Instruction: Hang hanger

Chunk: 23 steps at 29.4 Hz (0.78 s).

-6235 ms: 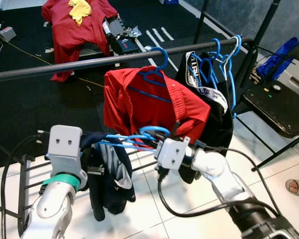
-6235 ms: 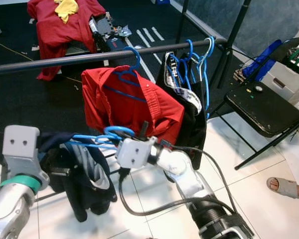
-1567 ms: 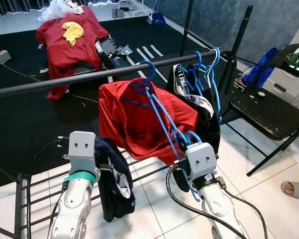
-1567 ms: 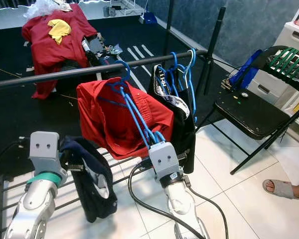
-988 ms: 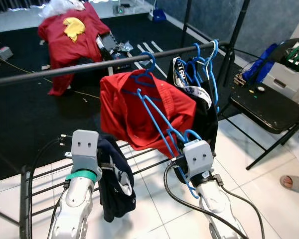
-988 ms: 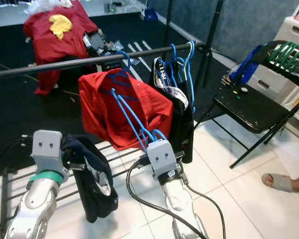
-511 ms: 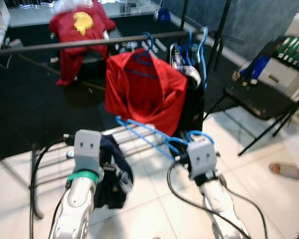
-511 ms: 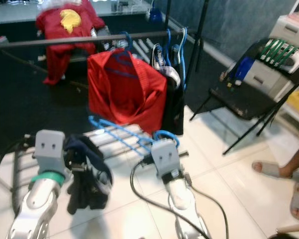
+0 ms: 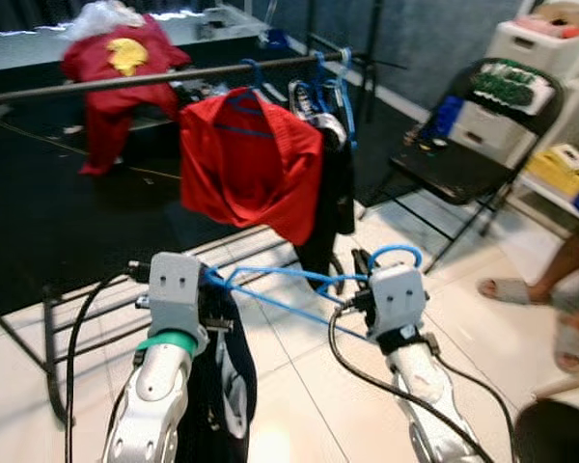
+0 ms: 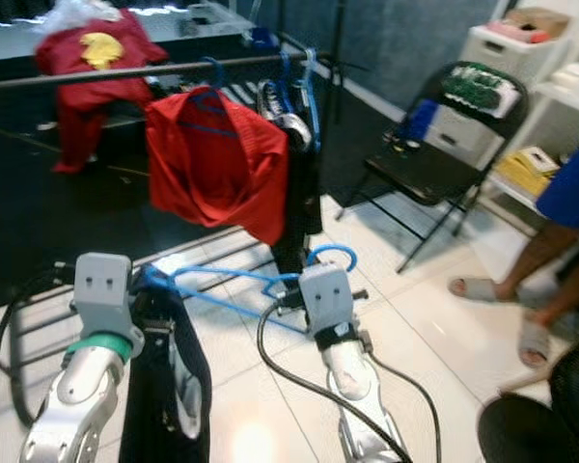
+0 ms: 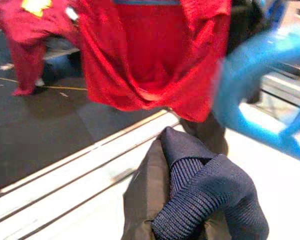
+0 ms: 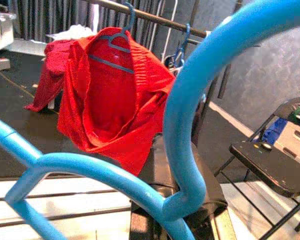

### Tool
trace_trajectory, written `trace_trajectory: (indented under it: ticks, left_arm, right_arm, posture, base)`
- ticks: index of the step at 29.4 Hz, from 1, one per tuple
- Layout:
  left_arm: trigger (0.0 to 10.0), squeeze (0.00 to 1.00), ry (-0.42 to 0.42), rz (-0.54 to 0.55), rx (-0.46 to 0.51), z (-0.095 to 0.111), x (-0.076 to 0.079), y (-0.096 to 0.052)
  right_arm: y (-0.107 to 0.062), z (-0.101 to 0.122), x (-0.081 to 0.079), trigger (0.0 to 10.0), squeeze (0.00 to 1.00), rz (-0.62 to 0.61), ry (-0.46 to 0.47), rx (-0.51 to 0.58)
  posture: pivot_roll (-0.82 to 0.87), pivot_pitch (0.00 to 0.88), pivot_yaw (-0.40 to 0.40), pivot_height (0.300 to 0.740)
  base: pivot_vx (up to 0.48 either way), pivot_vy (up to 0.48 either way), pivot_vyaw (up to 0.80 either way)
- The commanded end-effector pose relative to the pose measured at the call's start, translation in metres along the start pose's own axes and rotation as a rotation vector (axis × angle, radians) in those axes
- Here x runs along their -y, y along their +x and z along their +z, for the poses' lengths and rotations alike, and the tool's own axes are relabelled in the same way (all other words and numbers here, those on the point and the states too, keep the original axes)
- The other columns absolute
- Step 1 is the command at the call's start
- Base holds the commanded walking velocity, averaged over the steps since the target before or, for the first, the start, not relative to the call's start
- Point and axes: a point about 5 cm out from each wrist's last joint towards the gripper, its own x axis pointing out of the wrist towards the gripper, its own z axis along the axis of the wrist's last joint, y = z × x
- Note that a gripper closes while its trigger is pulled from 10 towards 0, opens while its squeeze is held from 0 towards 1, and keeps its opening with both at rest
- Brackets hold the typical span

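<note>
Beyond my two claws, a dark rail (image 9: 125, 82) spans the room with a red shirt (image 9: 246, 164) hanging from it.
Between my claws lies the blue hanger (image 9: 299, 282): my right gripper (image 9: 359, 285) is clamped on its neck below the hook, while my left gripper (image 9: 212, 289) pinches the dark navy garment (image 9: 224, 386) at the hanger's far end, its cloth drooping below.

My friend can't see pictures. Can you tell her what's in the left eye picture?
The right one of two silver robot arms holds a blue hanger level between them, with a dark navy garment drooping beside the left gripper. Behind hangs a red shirt on a dark clothes rail, with a black folding chair to the right.
</note>
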Motion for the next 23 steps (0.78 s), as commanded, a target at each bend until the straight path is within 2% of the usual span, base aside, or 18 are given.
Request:
trace_trajectory:
  ticks: [1, 10, 13, 15, 23]
  left_arm:
    - [10.0, 0.0, -0.014, -0.012, 0.018, 0.006, 0.002, 0.0]
    - [10.0, 0.0, -0.019, 0.011, 0.048, 0.014, -0.004, 0.002]
    - [10.0, 0.0, -0.016, 0.008, 0.056, 0.016, -0.003, 0.002]
    - [10.0, 0.0, 0.009, -0.03, 0.067, 0.02, 0.005, 0.001]
    - [10.0, 0.0, 0.053, -0.043, 0.066, 0.021, 0.007, 0.004]
  right_arm:
    - [-0.001, -0.005, 0.003, 10.0, 0.0, -0.006, 0.003, -0.024]
    - [0.015, 0.012, -0.006, 10.0, 0.0, 0.041, 0.021, 0.045]
    - [0.019, 0.015, -0.009, 10.0, 0.0, 0.053, 0.024, 0.06]
    - [0.022, 0.018, -0.012, 10.0, 0.0, 0.067, 0.031, 0.067]
    - [0.024, 0.017, -0.012, 10.0, 0.0, 0.068, 0.035, 0.065]
  posture:
    - [-0.08, 0.04, 0.067, 0.74]
    - [-0.06, 0.037, 0.061, 0.74]
    - [-0.06, 0.037, 0.058, 0.74]
    - [-0.05, 0.037, 0.055, 0.74]
    - [-0.04, 0.035, 0.056, 0.74]
  base:
    - [0.0, 0.0, -0.8]
    - [0.0, 0.0, -0.8]
    - [0.0, 0.0, -0.8]
    - [0.0, 0.0, -0.8]
    - [0.0, 0.0, -0.8]
